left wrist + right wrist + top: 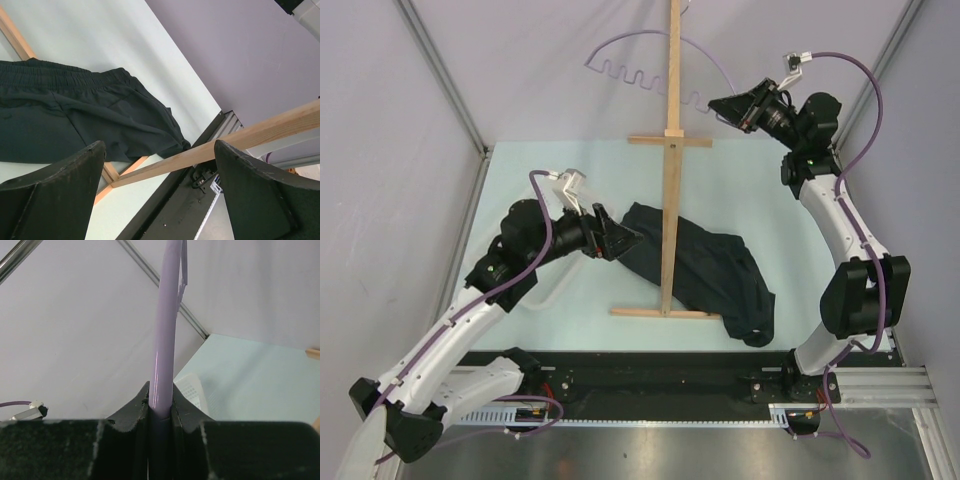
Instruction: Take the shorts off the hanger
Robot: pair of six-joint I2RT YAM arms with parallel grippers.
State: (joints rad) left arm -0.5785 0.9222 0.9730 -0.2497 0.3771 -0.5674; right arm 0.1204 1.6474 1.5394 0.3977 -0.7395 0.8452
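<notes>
Right fingers clamp the hanger; left fingers (spread wide) beside the shorts.

White-shelled arms with black joint housings, scuffed black wedge fingers, lilac cables clipped along each, silver plugs

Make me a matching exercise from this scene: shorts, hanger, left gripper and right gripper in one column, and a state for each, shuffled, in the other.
Column one:
1 shorts
2 hanger
3 left gripper
4 right gripper

Column two:
A open, holding nothing
B crumpled on the table
C shut on the hanger
D lilac, nothing hanging on it

Pairs: 1-B, 2-D, 3-A, 4-C
</notes>
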